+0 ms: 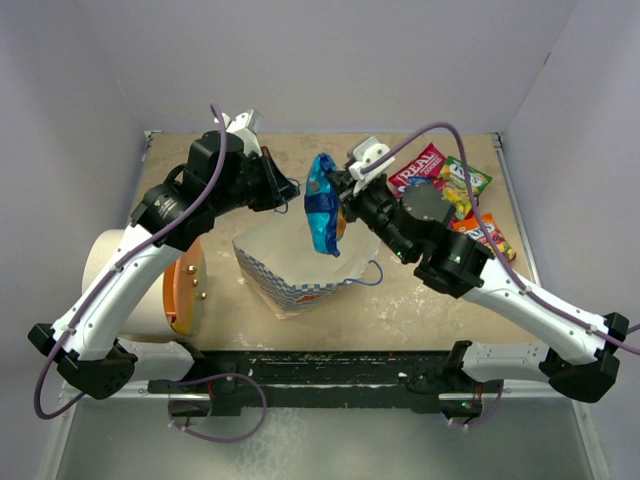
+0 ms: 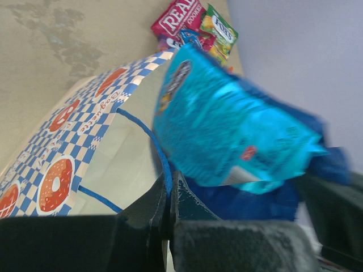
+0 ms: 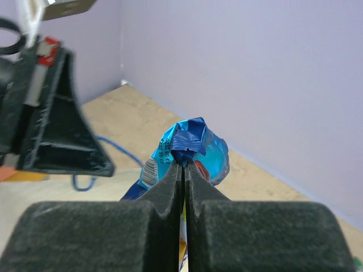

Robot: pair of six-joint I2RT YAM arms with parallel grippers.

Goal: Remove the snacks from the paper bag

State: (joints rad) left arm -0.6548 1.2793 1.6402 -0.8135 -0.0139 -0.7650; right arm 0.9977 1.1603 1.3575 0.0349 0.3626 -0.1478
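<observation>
The white paper bag with its blue-checkered band stands open at mid-table. My left gripper is shut on the bag's thin blue cord handle at the far rim. A blue snack packet hangs above the bag's mouth, and my right gripper is shut on its crumpled top edge. In the left wrist view the blue packet fills the middle, just right of the bag's wall. Other snacks lie on the table to the right: a red one, a green-yellow one and an orange one.
A white cylinder with an orange lid lies on its side at the left, close to the left arm. The bag's second blue handle droops toward the near right. Walls enclose the table on the back and both sides.
</observation>
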